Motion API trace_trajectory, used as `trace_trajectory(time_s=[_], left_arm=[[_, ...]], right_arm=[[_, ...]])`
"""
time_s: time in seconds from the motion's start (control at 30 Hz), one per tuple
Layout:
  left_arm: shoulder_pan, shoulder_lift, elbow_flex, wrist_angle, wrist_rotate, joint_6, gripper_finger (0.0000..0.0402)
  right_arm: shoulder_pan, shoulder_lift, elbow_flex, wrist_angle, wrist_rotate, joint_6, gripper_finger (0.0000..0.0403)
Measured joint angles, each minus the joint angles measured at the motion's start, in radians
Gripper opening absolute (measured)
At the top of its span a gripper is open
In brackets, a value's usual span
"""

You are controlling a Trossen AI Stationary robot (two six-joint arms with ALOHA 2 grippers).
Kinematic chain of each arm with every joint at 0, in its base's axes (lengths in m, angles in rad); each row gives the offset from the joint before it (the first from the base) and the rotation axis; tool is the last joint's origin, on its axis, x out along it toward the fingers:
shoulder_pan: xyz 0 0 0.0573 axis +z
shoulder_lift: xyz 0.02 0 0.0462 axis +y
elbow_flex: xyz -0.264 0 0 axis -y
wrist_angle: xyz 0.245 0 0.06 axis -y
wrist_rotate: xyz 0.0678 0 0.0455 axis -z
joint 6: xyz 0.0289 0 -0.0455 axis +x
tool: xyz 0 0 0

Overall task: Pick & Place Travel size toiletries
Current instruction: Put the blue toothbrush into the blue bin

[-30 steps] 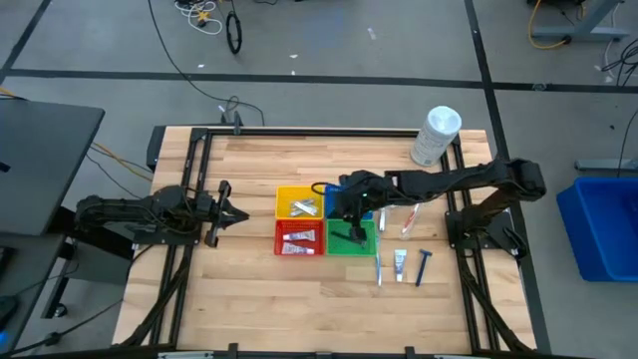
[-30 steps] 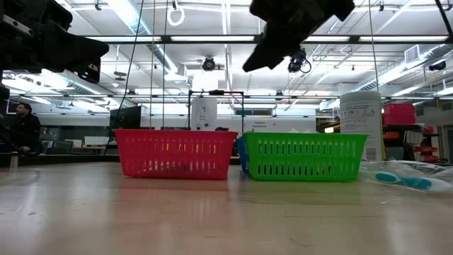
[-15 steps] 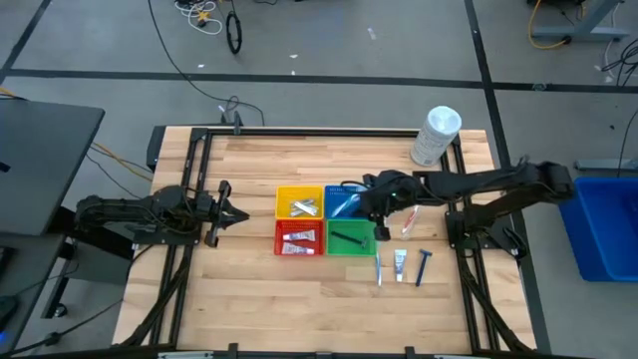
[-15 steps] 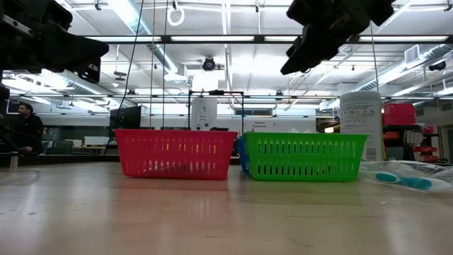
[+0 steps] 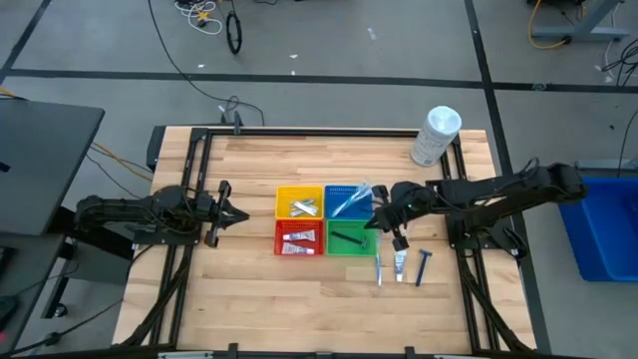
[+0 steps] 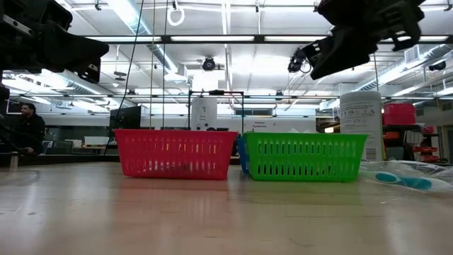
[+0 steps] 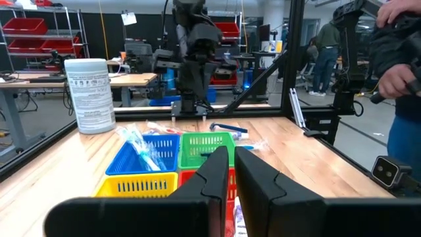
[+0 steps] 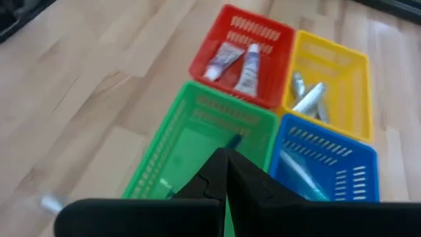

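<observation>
**Right arm pulls back from the baskets**

The right gripper (image 5: 397,239) has swung right off the green mesh basket (image 5: 350,239), fingers together, empty. A dark razor (image 5: 348,238) lies inside. White tubes (image 8: 238,61) fill the red basket (image 5: 299,238). Left gripper (image 5: 221,212) waits mid-left, closed.

White canister (image 5: 436,136) at table (image 5: 249,289) corner

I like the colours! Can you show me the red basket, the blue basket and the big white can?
red basket (image 6: 175,153): low view, on its front wall.
blue basket (image 5: 332,189): high view, on its rim.
big white can (image 5: 436,137): high view, on its side, near the lid.
</observation>
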Motion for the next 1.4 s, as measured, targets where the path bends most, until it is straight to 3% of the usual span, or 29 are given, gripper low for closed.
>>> trace_trajectory(time_s=[0.5, 0.87, 1.4], left_arm=[[0.0, 0.0, 0.0, 0.0, 0.0, 0.0, 0.0032], [0.0, 0.0, 0.0, 0.0, 0.0, 0.0, 0.0032], [0.0, 0.0, 0.0, -0.001, 0.0, 0.0, 0.0032]], right_arm=[[0.098, -0.009, -0.031, 0.006, -0.063, -0.133, 0.0008], [0.219, 0.054, 0.064, -0.071, -0.082, -0.273, 0.0008], [0.3, 0.146, 0.091, -0.093, -0.078, -0.249, 0.0009]])
